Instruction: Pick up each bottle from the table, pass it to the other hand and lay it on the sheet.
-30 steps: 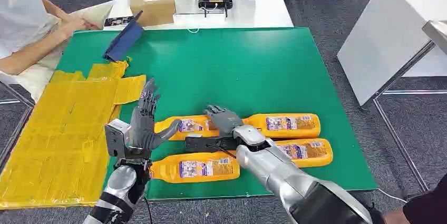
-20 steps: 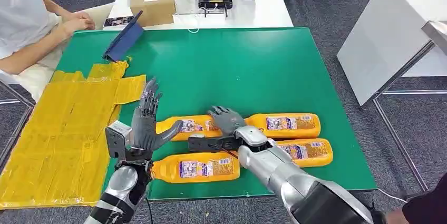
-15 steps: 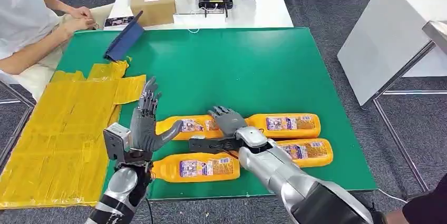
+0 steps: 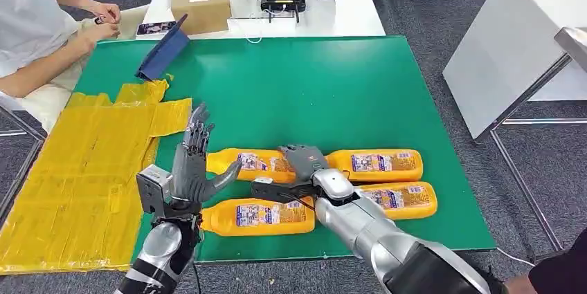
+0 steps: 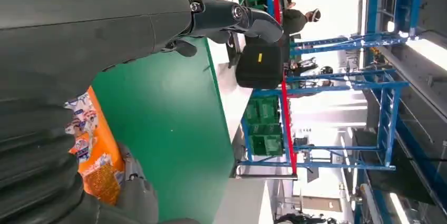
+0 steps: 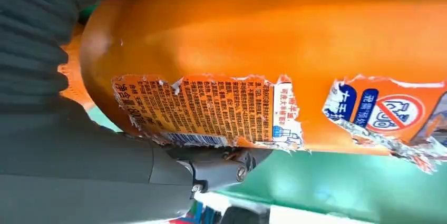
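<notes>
**Right hand down on the far-left bottle, grip not confirmed**

The bottle you are working on (image 4: 253, 163) is the orange one at the far left of the group of four, lying on its side on the green table (image 4: 311, 86), about 6 o'clock from the table's middle. In the right wrist view its wall (image 6: 274, 39) is smooth and glossy, and the paper label (image 6: 211, 110) is torn and peeling. I judge it a stiff plastic bottle, rather slippery and, if full, not light. So take it around the bare body near the middle of its length, not on the loose label and not at the narrow neck, where it would swing.

Your right hand (image 4: 302, 158) lies over this bottle at its 3 o'clock end, with the fingers across the top; whether they are closed around it, you cannot tell from these views. Your left hand (image 4: 192, 162) stands upright at 9 o'clock of the bottle, fingers spread, holding nothing, in a good place to receive it.

The three other bottles lie just beside it: one at 3 o'clock (image 4: 377, 163), two nearer to you (image 4: 256, 215) (image 4: 400, 198). The yellow sheet (image 4: 76, 169) lies at 9 o'clock, with no bottle on it. A seated person (image 4: 28, 24) is at 10 o'clock.
</notes>
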Robot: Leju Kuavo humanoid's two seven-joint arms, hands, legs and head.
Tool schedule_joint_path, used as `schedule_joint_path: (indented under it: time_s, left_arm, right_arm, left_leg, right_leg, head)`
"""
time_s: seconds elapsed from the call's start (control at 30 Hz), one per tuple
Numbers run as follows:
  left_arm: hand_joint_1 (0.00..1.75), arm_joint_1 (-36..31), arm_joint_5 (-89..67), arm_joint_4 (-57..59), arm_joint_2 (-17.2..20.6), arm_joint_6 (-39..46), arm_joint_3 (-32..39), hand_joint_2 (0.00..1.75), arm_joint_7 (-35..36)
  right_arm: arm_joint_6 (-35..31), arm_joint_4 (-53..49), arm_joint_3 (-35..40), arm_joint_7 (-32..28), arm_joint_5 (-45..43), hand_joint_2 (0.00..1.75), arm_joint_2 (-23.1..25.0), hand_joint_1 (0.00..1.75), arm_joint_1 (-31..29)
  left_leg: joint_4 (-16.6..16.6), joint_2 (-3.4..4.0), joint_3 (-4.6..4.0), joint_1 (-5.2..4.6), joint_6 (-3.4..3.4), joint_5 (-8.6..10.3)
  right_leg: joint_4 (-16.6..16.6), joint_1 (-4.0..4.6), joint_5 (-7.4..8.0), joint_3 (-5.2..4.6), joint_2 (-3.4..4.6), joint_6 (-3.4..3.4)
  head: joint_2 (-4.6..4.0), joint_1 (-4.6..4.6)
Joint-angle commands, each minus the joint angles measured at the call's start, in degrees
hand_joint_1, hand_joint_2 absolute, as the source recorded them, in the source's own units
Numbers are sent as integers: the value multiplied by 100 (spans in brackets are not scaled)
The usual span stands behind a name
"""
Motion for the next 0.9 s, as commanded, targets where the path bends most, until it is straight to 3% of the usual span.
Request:
schedule_joint_path:
  time_s: [0.03,0.23,0.47,0.5,0.63,0.9]
  left_arm:
    - [0,-60,-36,86,57,50,53,175,69]
    - [0,44,-119,-25,46,83,121,175,94]
    - [0,67,-132,-55,46,83,136,175,97]
    - [0,100,-180,-84,37,111,173,175,110]
    - [0,297,-320,-273,38,143,313,175,137]
    - [0,625,-494,-566,52,169,535,175,174]
  right_arm:
    - [-620,3,-290,-135,33,175,-125,175,20]
    - [-2020,-437,-760,-310,118,175,-244,175,172]
    - [-1951,-513,-812,-326,139,175,-277,175,175]
    - [-2370,-758,-1047,-438,138,175,-286,175,300]
    - [-2370,-2068,-2245,-905,81,175,-354,175,928]
    - [-2251,-3614,-3195,-1118,-795,175,-677,175,1864]
  left_leg:
    - [2,-16,27,11,-11,-13]
    - [6,-16,30,13,-11,-17]
    - [3,-15,18,9,-9,-10]
    - [-1,-9,9,4,-6,-4]
    - [-1,-8,7,5,-6,-5]
    - [1,-33,14,8,-7,-11]
  right_leg:
    - [-3,6,-14,32,19,-13]
    - [-1,8,-16,37,24,-14]
    - [-1,5,-11,24,16,-11]
    - [-2,2,-5,12,12,-7]
    - [-3,3,-5,11,12,-7]
    - [-6,4,-14,27,-3,-8]
  head:
    - [0,0]
    - [0,0]
    - [0,0]
    - [0,0]
    - [0,0]
    - [0,-2]
